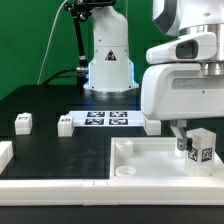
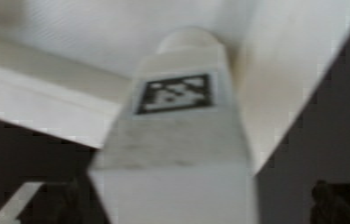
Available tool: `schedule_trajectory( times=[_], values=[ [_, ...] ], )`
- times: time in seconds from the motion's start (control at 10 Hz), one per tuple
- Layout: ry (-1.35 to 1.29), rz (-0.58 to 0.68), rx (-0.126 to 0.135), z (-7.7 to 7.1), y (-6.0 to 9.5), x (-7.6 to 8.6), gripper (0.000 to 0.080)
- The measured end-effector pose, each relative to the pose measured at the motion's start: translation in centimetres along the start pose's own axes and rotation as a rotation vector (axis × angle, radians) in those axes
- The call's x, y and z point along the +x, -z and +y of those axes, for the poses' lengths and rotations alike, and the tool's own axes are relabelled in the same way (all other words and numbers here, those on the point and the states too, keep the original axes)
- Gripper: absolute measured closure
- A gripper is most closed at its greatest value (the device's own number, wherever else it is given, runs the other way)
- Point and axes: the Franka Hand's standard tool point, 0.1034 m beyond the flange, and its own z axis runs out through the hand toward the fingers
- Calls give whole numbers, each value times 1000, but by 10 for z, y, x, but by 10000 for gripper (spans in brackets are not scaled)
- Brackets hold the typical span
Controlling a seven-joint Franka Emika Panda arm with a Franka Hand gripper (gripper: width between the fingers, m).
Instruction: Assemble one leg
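Observation:
My gripper (image 1: 184, 138) is open at the leg (image 1: 198, 147), a small white block with black-and-white tags. It is at the exterior view's right, just over the large white square tray-like part (image 1: 140, 168), near that part's right corner. In the wrist view the leg (image 2: 175, 120) runs out from between the dark fingers (image 2: 19, 205), its tag facing the camera, with the white tray-like part (image 2: 47, 60) behind it. Whether the leg's lower end touches the tray-like part is hidden.
Three more small white legs lie on the black table: one at the left (image 1: 22, 122), one beside the marker board (image 1: 66, 124), one to its right (image 1: 150, 124). The marker board (image 1: 107, 119) lies before the robot base (image 1: 108, 60). A white rail (image 1: 60, 188) runs along the front.

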Motion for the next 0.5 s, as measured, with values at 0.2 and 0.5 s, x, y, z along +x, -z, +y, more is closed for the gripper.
schedule_trajectory(
  times=[0.2, 0.5],
  values=[
    [28, -3, -5, 0, 0, 0, 150],
    [27, -4, -5, 1, 0, -1, 277]
  ],
)
